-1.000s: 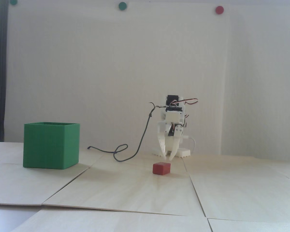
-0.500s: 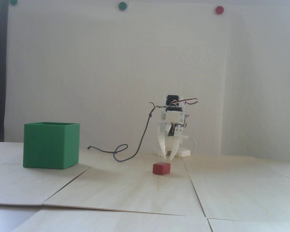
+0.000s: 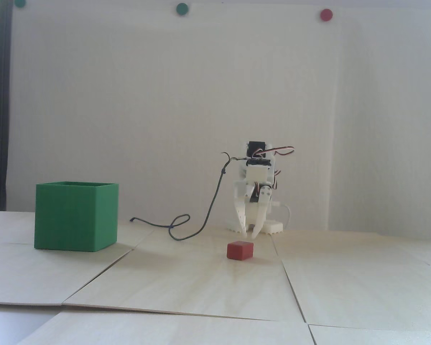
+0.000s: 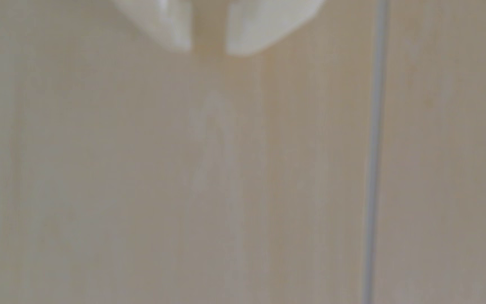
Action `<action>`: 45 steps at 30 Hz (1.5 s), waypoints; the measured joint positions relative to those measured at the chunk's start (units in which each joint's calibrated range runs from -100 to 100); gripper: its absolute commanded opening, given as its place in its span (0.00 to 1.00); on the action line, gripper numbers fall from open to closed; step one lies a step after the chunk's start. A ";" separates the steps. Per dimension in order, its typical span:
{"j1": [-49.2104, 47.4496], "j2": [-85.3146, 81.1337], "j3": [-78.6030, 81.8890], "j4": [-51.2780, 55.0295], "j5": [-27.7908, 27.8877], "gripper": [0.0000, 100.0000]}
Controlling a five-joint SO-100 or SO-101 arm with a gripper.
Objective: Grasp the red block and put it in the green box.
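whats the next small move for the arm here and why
Probably raise the gripper up, away from the table. In the fixed view the jaws hang slightly parted and empty, seemingly behind the block, and the wrist view shows only bare table, no block. The green box waits off to the left.

1. In the fixed view the block point(image 3: 240, 250) sat on the table point(image 3: 201, 287), near the middle.
2. The box point(image 3: 76, 216) stood well apart, off to its left.
3. The gripper point(image 3: 249, 235) hung just behind the block, tips down, the arm's base point(image 3: 269, 227) further back by the wall point(image 3: 165, 107).
4. A cable point(image 3: 186, 230) lay between box and arm.
5. In the wrist view the gripper point(image 4: 209, 51) hung over bare table point(image 4: 148, 175), a seam point(image 4: 374, 175) to its right.
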 measured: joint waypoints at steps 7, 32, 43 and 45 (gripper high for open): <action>0.00 0.00 0.00 0.00 0.00 0.02; -2.22 11.37 -28.47 -18.39 -9.09 0.02; 2.90 66.58 -71.98 0.92 -16.18 0.02; 4.66 76.46 -81.74 2.91 -16.95 0.02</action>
